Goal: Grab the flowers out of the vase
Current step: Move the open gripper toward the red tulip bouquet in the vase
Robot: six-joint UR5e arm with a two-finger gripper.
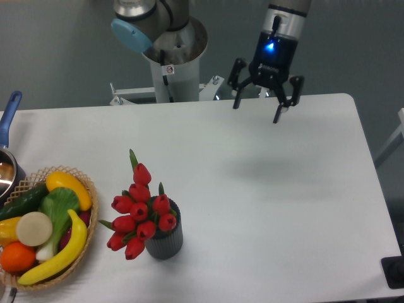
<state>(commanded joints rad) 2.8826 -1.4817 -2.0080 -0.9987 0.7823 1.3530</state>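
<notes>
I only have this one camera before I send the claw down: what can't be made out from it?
- Flowers: the stems are hidden inside the vase, so how deep they sit is unknown.
- Claw: open, but its height above the table cannot be judged from one view.
- Blue-handled pot: cut off by the left edge.
- Wicker basket: its left part is cut by the left edge.
</notes>
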